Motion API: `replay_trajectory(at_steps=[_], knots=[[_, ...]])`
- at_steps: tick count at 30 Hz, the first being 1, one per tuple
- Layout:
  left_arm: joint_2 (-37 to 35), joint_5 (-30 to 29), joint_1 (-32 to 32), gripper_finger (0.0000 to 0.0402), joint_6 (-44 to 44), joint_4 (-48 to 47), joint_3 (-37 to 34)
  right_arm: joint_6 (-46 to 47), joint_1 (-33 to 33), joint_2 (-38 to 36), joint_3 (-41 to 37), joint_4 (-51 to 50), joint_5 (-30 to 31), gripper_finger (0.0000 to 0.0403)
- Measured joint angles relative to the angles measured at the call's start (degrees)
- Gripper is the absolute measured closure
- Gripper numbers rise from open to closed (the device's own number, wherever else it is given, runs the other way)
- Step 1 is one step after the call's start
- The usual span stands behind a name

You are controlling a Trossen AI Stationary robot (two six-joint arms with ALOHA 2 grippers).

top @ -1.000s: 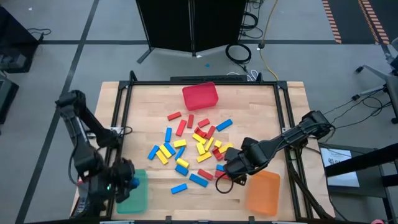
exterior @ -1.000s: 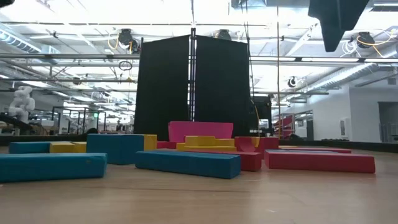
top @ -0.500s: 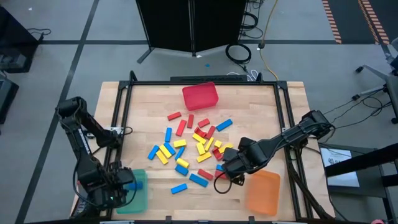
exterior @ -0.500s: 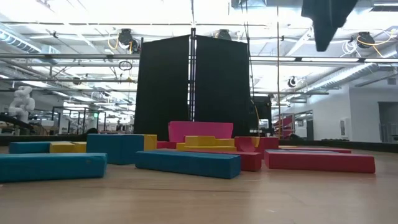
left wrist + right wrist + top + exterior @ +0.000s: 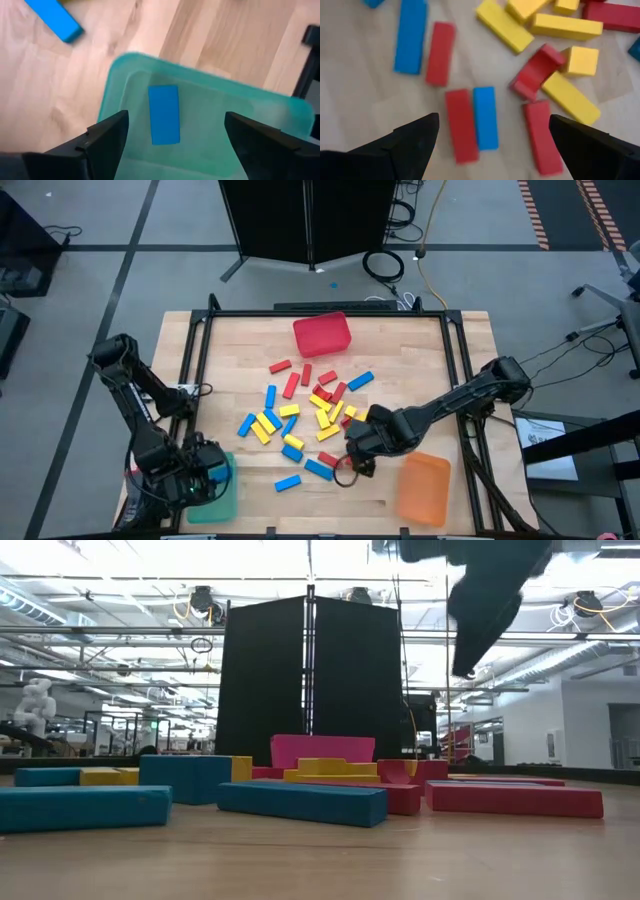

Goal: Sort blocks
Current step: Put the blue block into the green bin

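Sorting at an early stage. Most blocks lie scattered mid-table; one blue block rests in the green bin beneath the left gripper, wide open and empty. The right gripper, open and empty, hangs over the pile. Wooden tabletop; workshop hall beyond.

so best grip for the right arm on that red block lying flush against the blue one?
Take the red block by its two short ends, from straight above. It lies flat, and one long side touches the blue block, leaving no finger room there. The open right gripper hangs above the pair.
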Motion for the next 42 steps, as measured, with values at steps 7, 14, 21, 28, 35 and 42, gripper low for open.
replay_trajectory(at_steps=[7,14,21,28,35,42], knots=[[-6.39,-6.32,4.02,0.0066,1.75,-0.76,0.02,-1.58,-12.05,-1.20,-1.33,-4.59,4.19,0.0028],[-11.45,-15.15,8.36,0.0066,1.92,-0.72,0.04,-30.38,-24.05,-1.42,-1.28,-7.51,2.79,0.0028],[-11.93,-17.84,11.11,0.0066,1.49,-0.67,0.04,-58.11,-29.83,-0.78,-1.25,-2.66,0.75,0.0028],[-11.92,-20.55,13.30,0.0065,1.46,-0.23,0.07,-61.97,-35.14,5.19,-1.28,0.39,-6.75,0.0028],[-11.91,-22.24,15.20,0.0065,1.46,-0.30,0.07,-68.85,-35.20,11.78,-1.28,1.80,-7.29,0.0028],[-11.91,-22.68,16.93,0.0065,1.46,-0.40,0.07,-68.45,-35.76,16.53,-0.88,0.21,-7.08,0.0118]])
